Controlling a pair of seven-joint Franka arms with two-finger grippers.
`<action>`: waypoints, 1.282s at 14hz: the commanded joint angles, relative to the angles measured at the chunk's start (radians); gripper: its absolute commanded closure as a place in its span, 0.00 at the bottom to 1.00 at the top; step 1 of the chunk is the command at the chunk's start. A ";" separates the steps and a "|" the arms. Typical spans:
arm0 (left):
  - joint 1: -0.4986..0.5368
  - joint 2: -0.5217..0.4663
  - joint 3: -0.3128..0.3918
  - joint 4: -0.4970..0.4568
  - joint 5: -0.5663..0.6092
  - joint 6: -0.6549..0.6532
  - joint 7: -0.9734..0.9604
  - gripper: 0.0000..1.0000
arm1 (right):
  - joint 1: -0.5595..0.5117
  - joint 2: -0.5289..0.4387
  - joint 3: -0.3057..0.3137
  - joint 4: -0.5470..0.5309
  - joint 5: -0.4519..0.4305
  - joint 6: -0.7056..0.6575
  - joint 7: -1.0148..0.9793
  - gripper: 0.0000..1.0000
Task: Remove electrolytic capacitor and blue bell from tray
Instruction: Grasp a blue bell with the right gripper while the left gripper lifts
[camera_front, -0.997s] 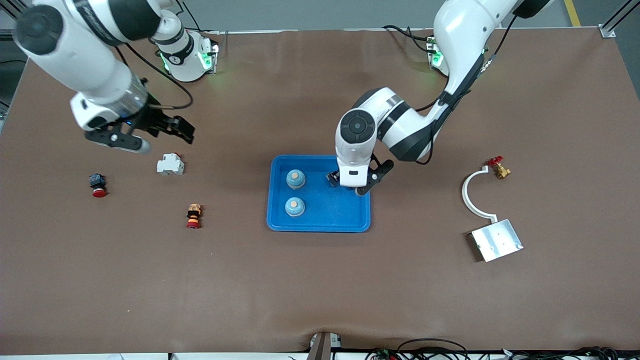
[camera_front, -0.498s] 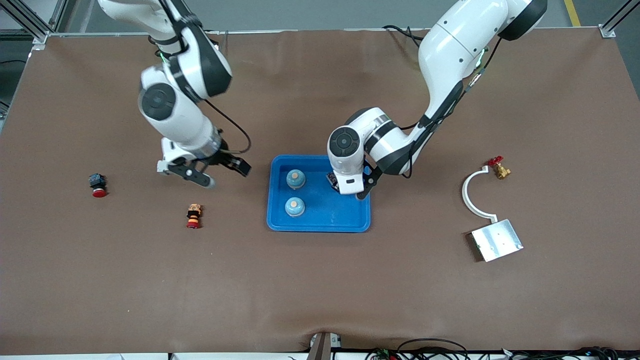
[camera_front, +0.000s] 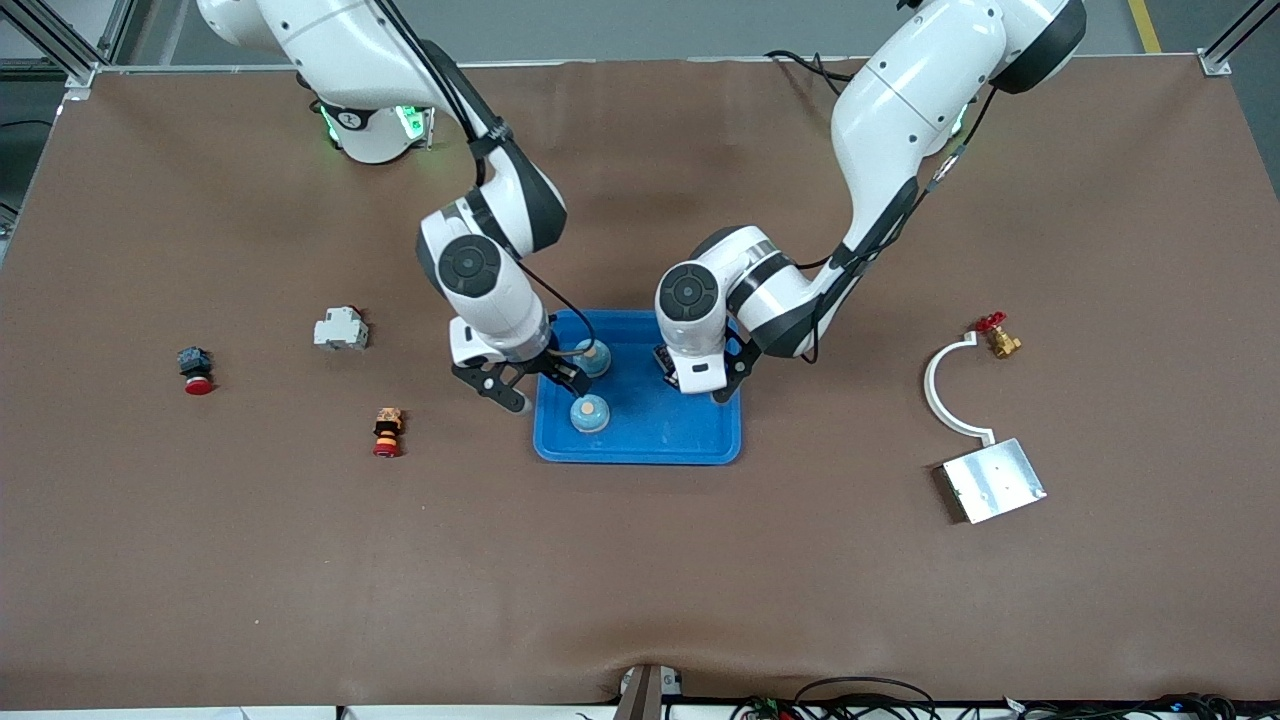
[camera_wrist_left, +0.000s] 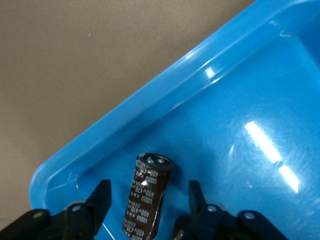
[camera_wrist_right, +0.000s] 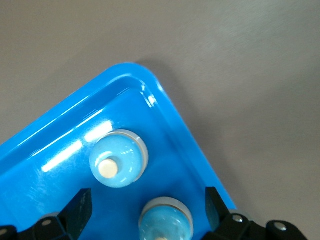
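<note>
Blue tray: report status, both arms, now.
Left gripper closing on the capacitor lying in the blue tray. Right gripper open above two bells in the tray. Nothing blocking.

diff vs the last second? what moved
The right gripper swung from over the right arm's end of the table, past the white breaker, to the blue tray, and now hangs open over its two bells. The left gripper stayed over the tray, coming down to the capacitor and starting to close. Bells, tray and the loose parts kept their places.
</note>
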 joint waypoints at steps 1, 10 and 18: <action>-0.009 -0.008 0.007 -0.001 0.031 0.015 -0.024 1.00 | 0.010 0.059 -0.014 0.096 -0.001 -0.014 0.021 0.00; 0.167 -0.232 -0.002 -0.001 0.039 -0.240 0.296 1.00 | 0.037 0.202 -0.023 0.241 -0.032 -0.015 0.084 0.00; 0.387 -0.252 -0.002 -0.139 0.063 -0.285 0.521 1.00 | 0.055 0.273 -0.022 0.293 -0.164 -0.017 0.170 0.00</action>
